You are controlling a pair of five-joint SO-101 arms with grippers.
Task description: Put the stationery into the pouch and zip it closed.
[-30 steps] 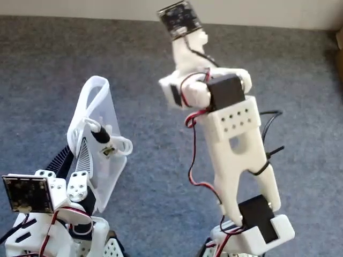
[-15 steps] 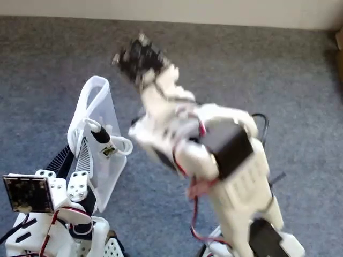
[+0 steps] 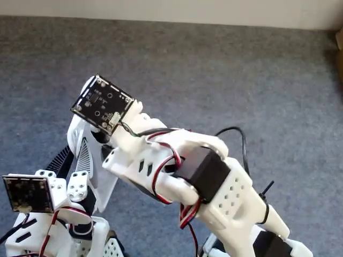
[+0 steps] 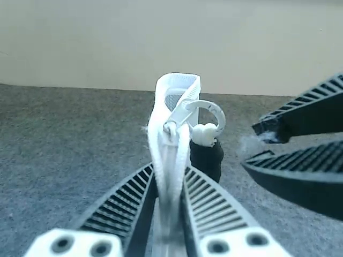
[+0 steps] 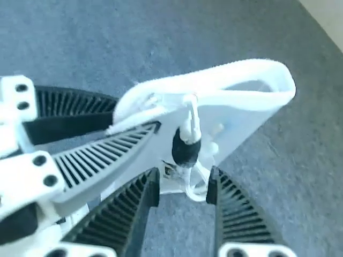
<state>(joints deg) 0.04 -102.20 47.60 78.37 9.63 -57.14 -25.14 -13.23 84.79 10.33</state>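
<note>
A clear pouch [image 3: 109, 184] with a white zip edge stands upright at the lower left of the high view. My left gripper [image 4: 169, 187] is shut on the pouch's [image 4: 174, 107] zip edge. A black zip pull [image 4: 206, 155] with a white ring [image 4: 208, 110] hangs beside the edge. My right arm [image 3: 203, 176] lies across the pouch, its camera board [image 3: 103, 105] covering the pouch's top. The right gripper [image 5: 182, 193] is open, one finger on each side of the zip pull [image 5: 185, 147], close to the pouch [image 5: 241, 101]. It also shows in the left wrist view as the right gripper [image 4: 249, 147].
Grey carpet [image 3: 230, 75] covers the surface all around. A pale wall strip [image 3: 171, 9] runs along the far edge. The left arm's base and camera board [image 3: 28, 194] sit at the near left.
The right arm has swung from the far middle down and to the left, over the pouch. The left arm and the pouch have kept still.
</note>
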